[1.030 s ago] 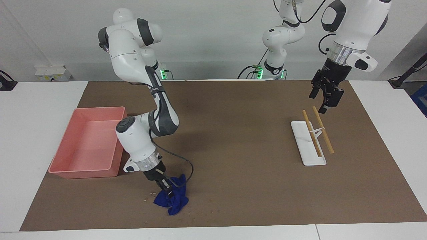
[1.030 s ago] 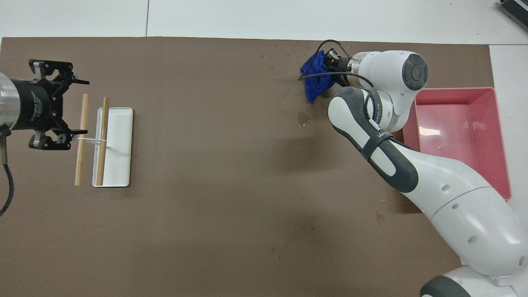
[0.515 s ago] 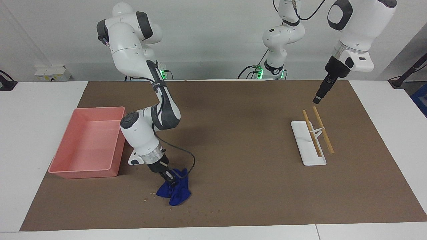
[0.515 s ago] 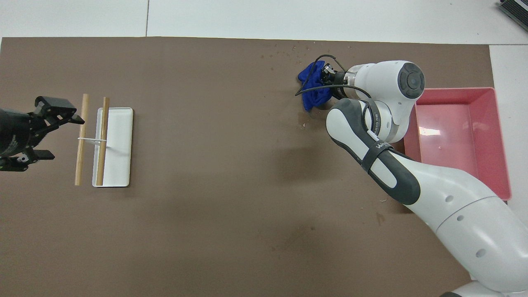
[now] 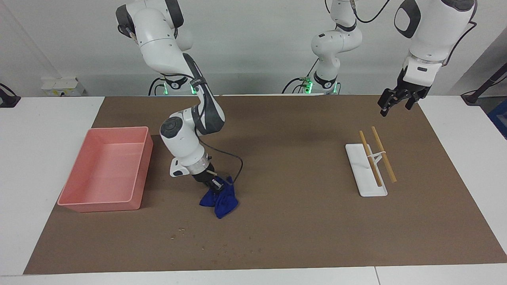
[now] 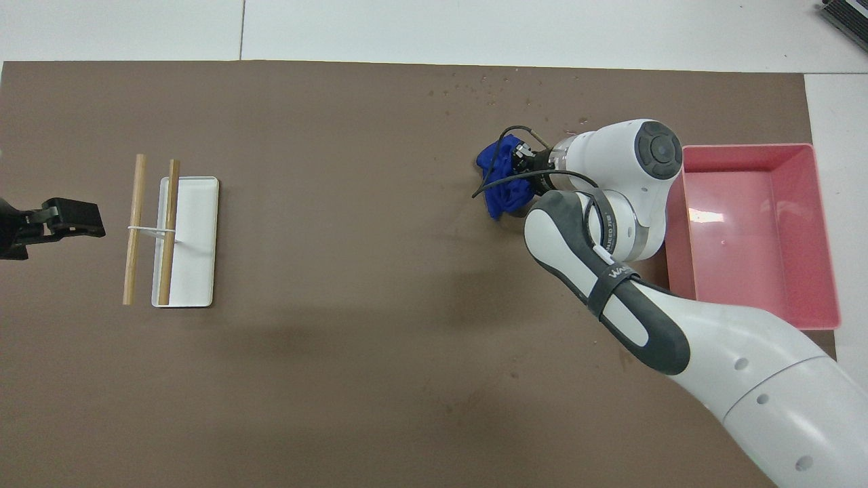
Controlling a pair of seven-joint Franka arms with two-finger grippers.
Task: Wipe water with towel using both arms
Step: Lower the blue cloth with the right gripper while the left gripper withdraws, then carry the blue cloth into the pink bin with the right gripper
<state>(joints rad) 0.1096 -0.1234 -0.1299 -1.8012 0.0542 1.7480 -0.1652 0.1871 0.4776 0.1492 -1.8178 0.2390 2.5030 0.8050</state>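
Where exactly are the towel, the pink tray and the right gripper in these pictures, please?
towel (image 5: 222, 201): facing view, on its bunched blue folds.
pink tray (image 5: 103, 204): facing view, on its outer wall.
right gripper (image 5: 216, 184): facing view, at its fingertips, on the towel.

- The right gripper (image 5: 214, 185) has its fingertips buried in the folds of the towel (image 5: 222, 201), so the grip itself is hidden.
- The left gripper (image 6: 64, 218) is cut off by the overhead view's edge; only its tip shows.
- The water (image 6: 491, 81) shows only as tiny specks on the brown mat (image 6: 339, 379), too small to outline.
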